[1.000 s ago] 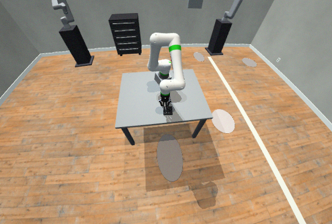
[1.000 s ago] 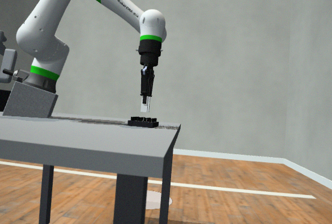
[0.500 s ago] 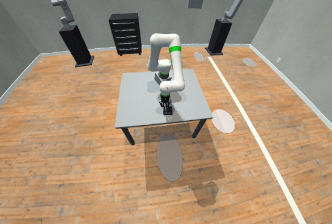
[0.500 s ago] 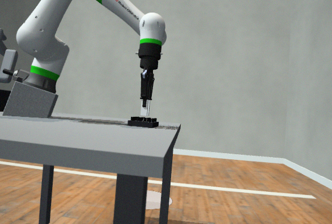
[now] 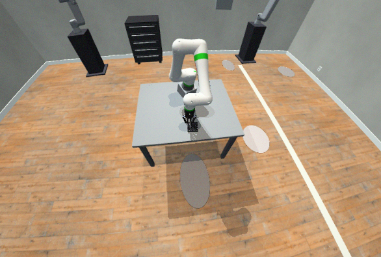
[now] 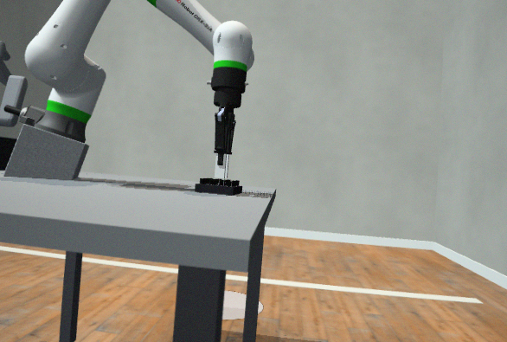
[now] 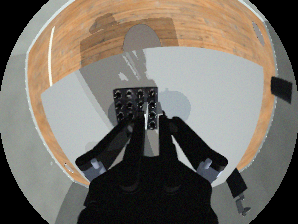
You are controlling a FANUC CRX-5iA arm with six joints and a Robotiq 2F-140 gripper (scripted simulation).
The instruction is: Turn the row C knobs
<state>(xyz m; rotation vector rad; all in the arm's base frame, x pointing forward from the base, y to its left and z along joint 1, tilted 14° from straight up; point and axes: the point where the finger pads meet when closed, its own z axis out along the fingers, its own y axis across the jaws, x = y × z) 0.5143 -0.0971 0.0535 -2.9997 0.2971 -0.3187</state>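
Note:
The black knob box stands flat on the table, with a grid of small black knobs on top. The gripper points straight down, its fingers a narrow gap apart. In the exterior view its pale fingertips reach down to about the tops of the knobs. In the wrist view they are at the box's right-hand column, with a knob showing in line with the gap. No grip on a knob can be made out. The fingers hide part of the box. Knob lines, marks, names and the socket are too small to read.
The grey table carries the box near one edge. The arm's grey base block stands farther back on it. A black drawer cabinet and two pedestals with arms stand off by the wall.

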